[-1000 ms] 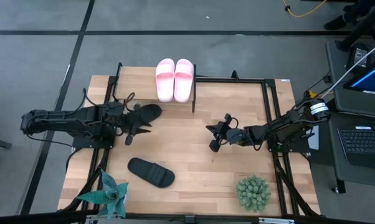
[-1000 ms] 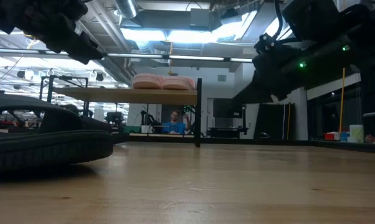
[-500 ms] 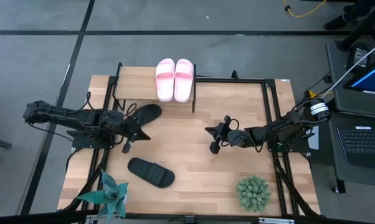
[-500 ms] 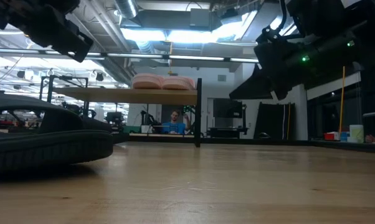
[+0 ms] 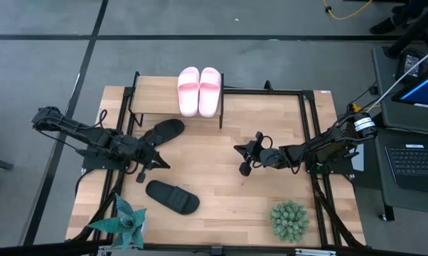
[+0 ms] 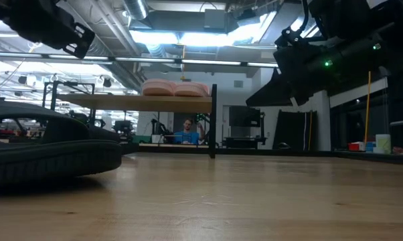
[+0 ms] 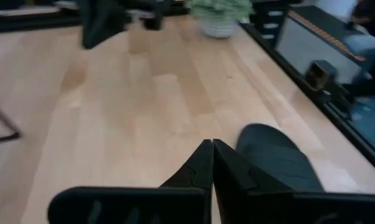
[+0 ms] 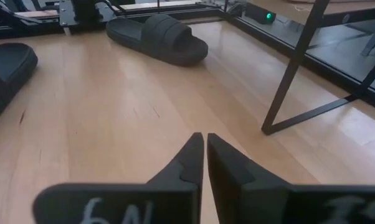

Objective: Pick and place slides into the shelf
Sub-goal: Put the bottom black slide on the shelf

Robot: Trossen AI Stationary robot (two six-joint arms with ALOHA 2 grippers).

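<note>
I am drawing the left tool (image 5: 140, 173), now clenched empty, back from the black slide (image 5: 164, 130) it released beside the shelf (image 5: 151, 98); the second black slide (image 5: 173, 196) is lying just below it, the pink pair (image 5: 199, 90) shelved, right tool (image 5: 244, 158) pinched, waiting.

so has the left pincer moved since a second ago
Yes. The left pincer has pulled back from the black slide beside the shelf, toward the other black slide; it is shut and empty.
</note>
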